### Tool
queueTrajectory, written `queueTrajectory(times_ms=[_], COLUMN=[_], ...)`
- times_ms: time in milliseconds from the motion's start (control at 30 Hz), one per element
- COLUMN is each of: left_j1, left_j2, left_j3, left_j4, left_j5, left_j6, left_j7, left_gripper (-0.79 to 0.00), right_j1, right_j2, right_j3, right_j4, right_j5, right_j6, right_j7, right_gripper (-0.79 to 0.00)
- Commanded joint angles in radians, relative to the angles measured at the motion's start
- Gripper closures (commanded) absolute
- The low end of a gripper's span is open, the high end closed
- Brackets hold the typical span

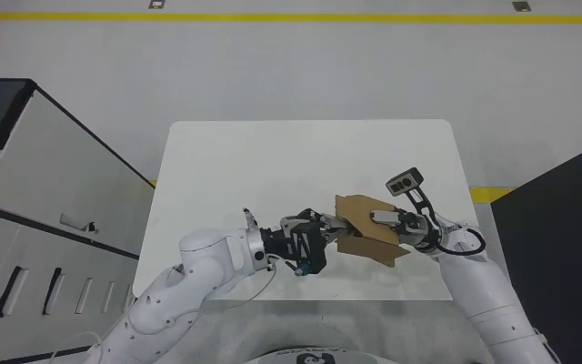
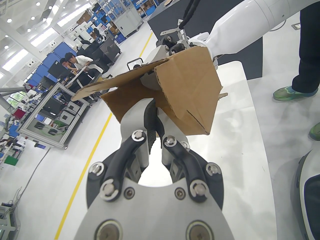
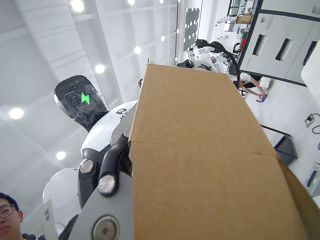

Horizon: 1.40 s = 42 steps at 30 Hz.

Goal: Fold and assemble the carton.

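Note:
A brown, partly folded carton (image 1: 364, 238) hangs just above the white table (image 1: 309, 155) near its front edge, flaps splayed. My left gripper (image 1: 320, 238) meets it from the left. In the left wrist view this gripper (image 2: 152, 112) is shut on the edge of a carton (image 2: 190, 88) flap. My right gripper (image 1: 389, 224) holds the carton's right side, pinching a wall. In the right wrist view a carton (image 3: 200, 151) panel hides most of that gripper, and one of its fingers (image 3: 125, 126) lies against the panel's edge.
A grey cabinet (image 1: 55, 182) stands left of the table and a black surface (image 1: 546, 227) right of it. A person's legs (image 2: 307, 51) are beside the table's front edge. The table's front edge runs just below the grippers.

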Motion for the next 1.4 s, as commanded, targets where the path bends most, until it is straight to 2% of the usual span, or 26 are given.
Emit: queueTrajectory(times_ms=[0,400,1167,1367], left_j1=[0.000,0.006,-0.013,-0.013], left_j2=[0.000,0.001,0.000,0.001], left_j3=[0.000,-0.013,0.008,-0.007], left_j4=[0.001,0.002,0.013,0.018], left_j5=[0.000,-0.007,0.004,-0.004], left_j6=[0.002,0.022,0.001,0.014], left_j7=[0.000,-0.013,-0.007,-0.012], left_gripper=[0.000,0.000,0.000,0.000], right_j1=[0.000,-0.007,0.007,0.008], right_j2=[-0.001,-0.001,-0.013,-0.014], right_j3=[0.000,0.026,0.004,0.009], right_j4=[0.001,0.009,0.015,0.026], right_j5=[-0.001,-0.004,-0.012,-0.016], right_j6=[0.000,-0.001,0.009,0.013], right_j7=[0.000,-0.003,-0.007,0.001], right_gripper=[0.000,0.000,0.000,0.000])
